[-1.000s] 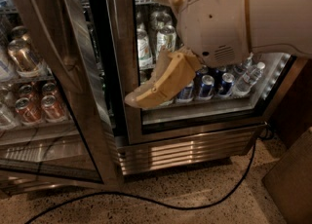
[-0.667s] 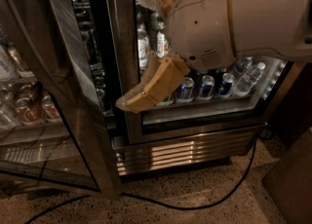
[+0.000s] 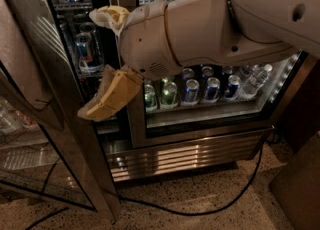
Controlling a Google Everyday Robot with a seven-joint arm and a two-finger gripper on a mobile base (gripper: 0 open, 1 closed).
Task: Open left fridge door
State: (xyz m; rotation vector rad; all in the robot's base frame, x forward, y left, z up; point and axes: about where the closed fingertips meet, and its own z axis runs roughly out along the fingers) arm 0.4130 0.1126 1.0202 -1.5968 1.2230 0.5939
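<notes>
The left fridge door [image 3: 59, 105], a glass pane in a wide brushed-steel frame, stands swung out toward the left, and its edge runs diagonally down to the floor. Behind it the fridge interior shows shelves with cans [image 3: 88, 49]. My gripper [image 3: 97, 61] is at the end of the big white arm, in the gap between the open door's edge and the centre post. Its two tan fingers are spread apart, one fingertip above [image 3: 102, 14] and one below [image 3: 100, 108], with nothing between them.
The right glass door [image 3: 200, 89] is shut, with green and blue cans and bottles behind it. A steel vent grille [image 3: 185, 156] runs along the base. A black cable [image 3: 200, 210] lies on the speckled floor. A brown object [image 3: 300, 189] stands at the lower right.
The left door has swung further out to the left. My arm and gripper have moved left into the gap.
</notes>
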